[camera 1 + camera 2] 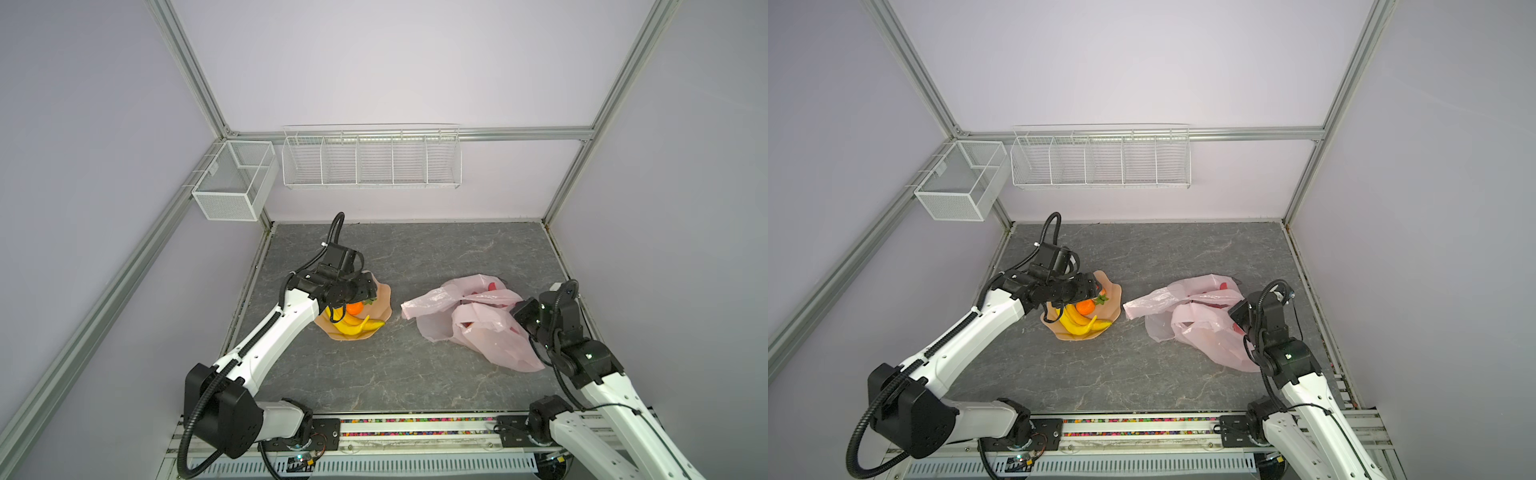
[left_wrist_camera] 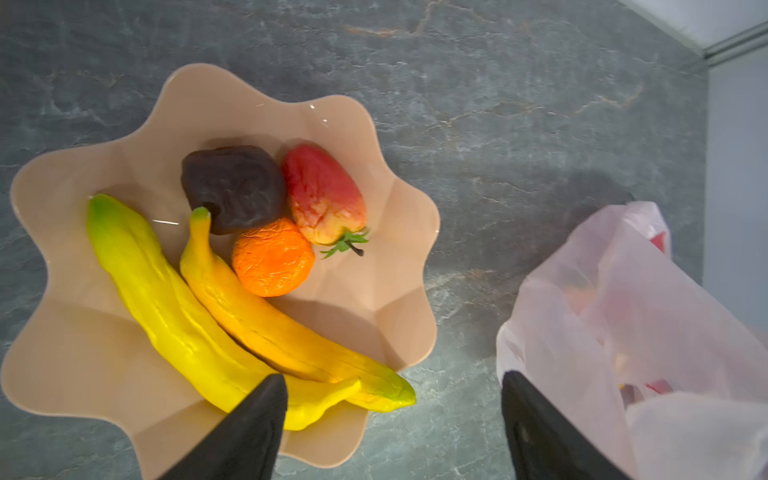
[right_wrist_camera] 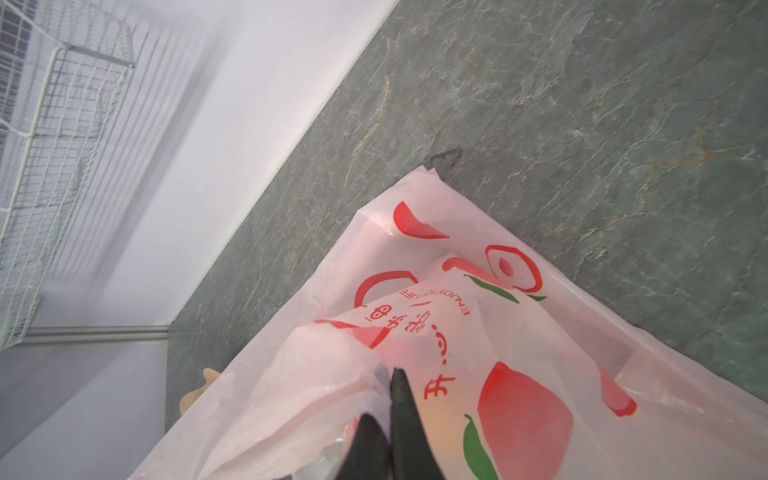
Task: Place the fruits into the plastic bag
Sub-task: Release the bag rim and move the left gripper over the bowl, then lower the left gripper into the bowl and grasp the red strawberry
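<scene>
Fruits (image 2: 282,332) lie together in the dish (image 2: 374,299): two bananas (image 2: 178,299), an orange one (image 2: 272,257), a dark purple one (image 2: 232,187) and a red strawberry (image 2: 324,195). Our left fingers (image 2: 257,424) hang spread wide above the dish's rim, over the banana tips, with nothing between them. To the right of the dish, apart from it, the plastic bag (image 1: 478,328) lies on the surface (image 1: 374,374), and our right fingers (image 3: 405,415) are clenched on a fold of its film. We judge the step in hand to be picking a fruit from the dish. Coloured shapes show through the film, but we cannot tell fruit from print. Next we would lower over one fruit, close on it, and carry it from the dish to the bag's mouth, which the right side must hold open.
</scene>
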`<state>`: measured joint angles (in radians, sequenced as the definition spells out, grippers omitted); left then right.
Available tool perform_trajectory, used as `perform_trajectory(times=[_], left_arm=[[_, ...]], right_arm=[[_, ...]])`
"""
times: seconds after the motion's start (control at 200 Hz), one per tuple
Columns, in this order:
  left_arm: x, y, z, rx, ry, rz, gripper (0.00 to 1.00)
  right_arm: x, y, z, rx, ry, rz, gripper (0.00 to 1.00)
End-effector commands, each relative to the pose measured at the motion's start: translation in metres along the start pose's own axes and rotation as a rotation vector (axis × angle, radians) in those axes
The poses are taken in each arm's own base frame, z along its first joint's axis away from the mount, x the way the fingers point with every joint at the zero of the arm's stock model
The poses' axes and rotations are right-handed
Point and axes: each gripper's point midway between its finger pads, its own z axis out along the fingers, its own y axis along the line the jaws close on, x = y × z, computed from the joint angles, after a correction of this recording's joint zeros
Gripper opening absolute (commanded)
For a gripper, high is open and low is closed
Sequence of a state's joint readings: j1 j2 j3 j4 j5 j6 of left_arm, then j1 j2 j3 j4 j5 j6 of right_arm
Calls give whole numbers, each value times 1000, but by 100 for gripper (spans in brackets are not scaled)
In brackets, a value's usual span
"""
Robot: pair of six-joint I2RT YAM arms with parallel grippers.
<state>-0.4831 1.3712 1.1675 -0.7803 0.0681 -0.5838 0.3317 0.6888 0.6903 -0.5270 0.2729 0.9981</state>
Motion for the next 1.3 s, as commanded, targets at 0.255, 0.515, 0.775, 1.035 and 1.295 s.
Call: perform_trajectory(times=[0.255,0.515,0.775,1.035,1.295], left_arm=[[20,30,48,-177,168,-25,72],[-4,25,78,-181,108,-117,72],[-32,24,108,-217,75,-160,72],[-33,26,130,-250,106,-159,71],[-24,35,135,-289,138,-171,69]], right_arm=[[19,-1,-3,-21,47,-43,6],[22,3,-1,-38,61,-46,6],[30,9,-7,-89,95,-72,6],[36,7,-13,-106,118,-79,6],[35,8,-15,-106,121,-88,6]])
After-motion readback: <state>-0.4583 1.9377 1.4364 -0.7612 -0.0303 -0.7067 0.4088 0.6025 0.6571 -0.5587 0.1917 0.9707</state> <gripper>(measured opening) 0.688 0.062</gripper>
